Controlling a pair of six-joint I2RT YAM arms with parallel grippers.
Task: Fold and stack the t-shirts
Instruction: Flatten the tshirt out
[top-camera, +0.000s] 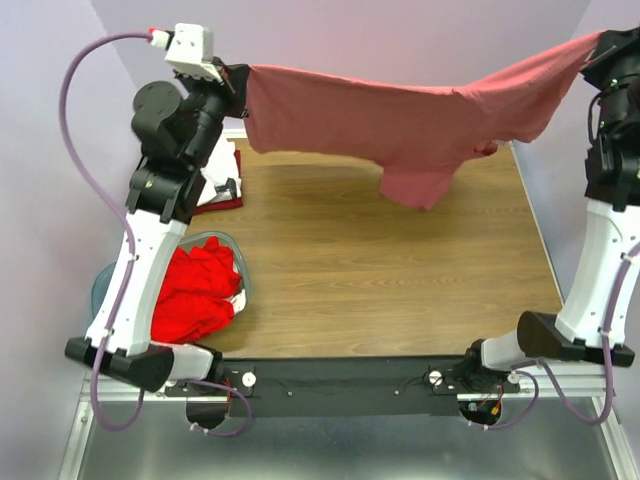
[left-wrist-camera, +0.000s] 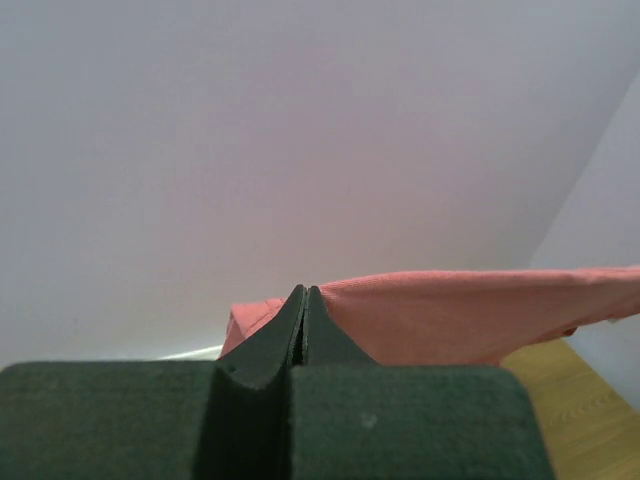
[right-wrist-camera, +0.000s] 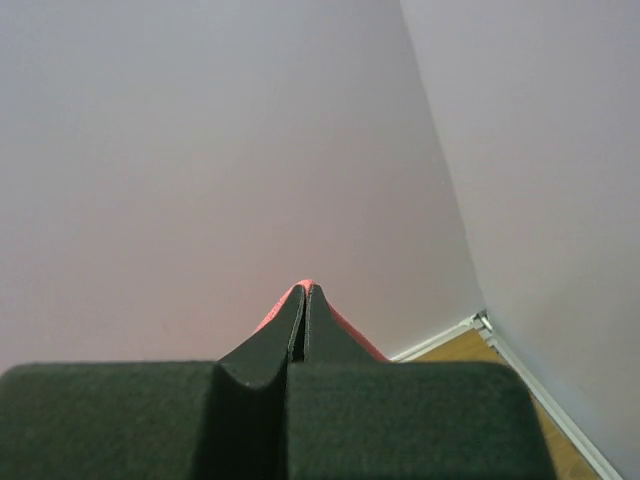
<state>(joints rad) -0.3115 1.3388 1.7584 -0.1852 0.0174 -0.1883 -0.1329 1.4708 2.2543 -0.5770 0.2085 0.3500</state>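
At the far left, note the tub (top-camera: 225, 238) beside the left arm's base. It holds a bright red shirt (top-camera: 195, 295), crumpled and not yet folded. Behind it, a folded stack (top-camera: 222, 190), white cloth over dark red, lies on the table (top-camera: 380, 290).

Above the stack, the left claw (left-wrist-camera: 304, 292) is pressed together on one edge of the pink shirt (top-camera: 400, 120). The shirt hangs in the air, stretched across the far side of the table and clear of the wood. Treat this hold as a spreading step: the cloth is pulled wide so that you can lay it flat for folding. The upper edge runs nearly taut, the middle sags, and a flap, probably a sleeve, droops right of centre.

At the far right, the right claw (right-wrist-camera: 304, 290) is clamped on the opposite corner.
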